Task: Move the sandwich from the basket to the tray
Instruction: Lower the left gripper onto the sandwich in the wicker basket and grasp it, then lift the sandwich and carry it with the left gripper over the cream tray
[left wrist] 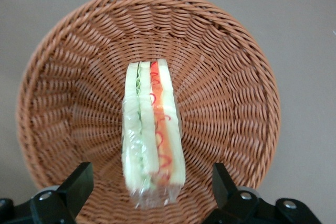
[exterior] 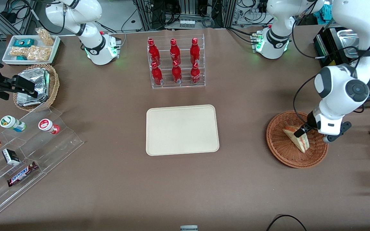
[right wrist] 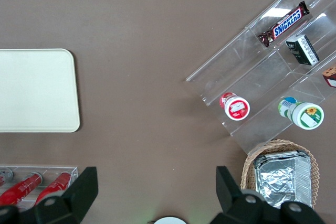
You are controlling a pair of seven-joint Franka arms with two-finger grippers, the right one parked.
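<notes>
Gripper (left wrist: 152,192) hangs just above the sandwich (left wrist: 152,135), fingers (left wrist: 79,184) spread wide apart w/ nothing clamped, one on each side of the wedge and neither touching it. Key relation: sandwich sits directly below, centred in the gap, its long axis running straight away from the wrist cam, so the jaws would close across the thin bread-to-bread width; a straight descent looks like all the grasp needs, no re-aim or twist, in my judgement. Sandwich stands on edge, cut side up: pale soft bread, green layer beside orange-red layer w/ red squiggles, wrapped in clear glossy film that's crumpled at the nearer end. Prob. squashy and the film slick, so a gentle squeeze seems wise. It rests in the basket (exterior: 281,150), shallow round reddish-brown wicker, ribbed weave, roughly mid-bowl. Basket sits at working arm's end of the brown table (exterior: 108,179). Tray (exterior: 181,130), flat cream rect. w/ rounded corners and low rim, lies well apart toward table centre, bare.
</notes>
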